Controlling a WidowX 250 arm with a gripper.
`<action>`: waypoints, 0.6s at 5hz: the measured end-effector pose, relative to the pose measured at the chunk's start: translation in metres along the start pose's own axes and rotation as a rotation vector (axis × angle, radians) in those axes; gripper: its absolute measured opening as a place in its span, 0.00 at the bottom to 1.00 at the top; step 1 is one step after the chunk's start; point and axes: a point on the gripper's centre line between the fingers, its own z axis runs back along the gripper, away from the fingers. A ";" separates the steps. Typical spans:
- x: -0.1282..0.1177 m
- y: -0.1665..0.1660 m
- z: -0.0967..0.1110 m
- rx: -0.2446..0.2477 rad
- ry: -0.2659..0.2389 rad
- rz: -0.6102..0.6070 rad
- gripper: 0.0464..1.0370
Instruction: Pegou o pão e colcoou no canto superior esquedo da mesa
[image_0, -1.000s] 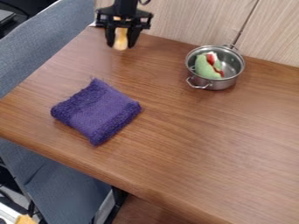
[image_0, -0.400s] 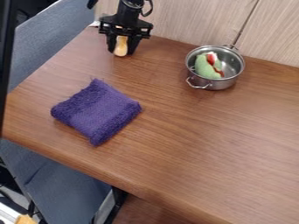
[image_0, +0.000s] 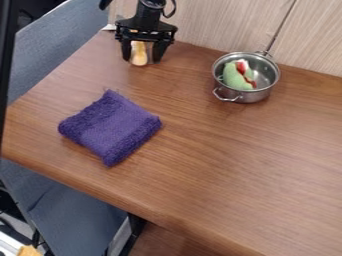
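At the table's (image_0: 220, 150) corner, bread (image_0: 139, 56) is between the tool's (image_0: 142, 58) fingers (image_0: 159, 51).

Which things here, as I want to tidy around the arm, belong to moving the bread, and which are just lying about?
Part of the job:
- bread, between the fingers
- gripper
- table, whose upper left corner is the goal

Just lying about:
- folded purple cloth
- metal pot
- green and red item inside the pot
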 end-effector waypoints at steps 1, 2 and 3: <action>-0.001 0.000 -0.001 -0.006 0.008 -0.007 0.96; -0.005 -0.002 0.004 -0.027 0.032 -0.025 0.96; 0.000 0.006 0.046 -0.110 -0.033 -0.023 0.96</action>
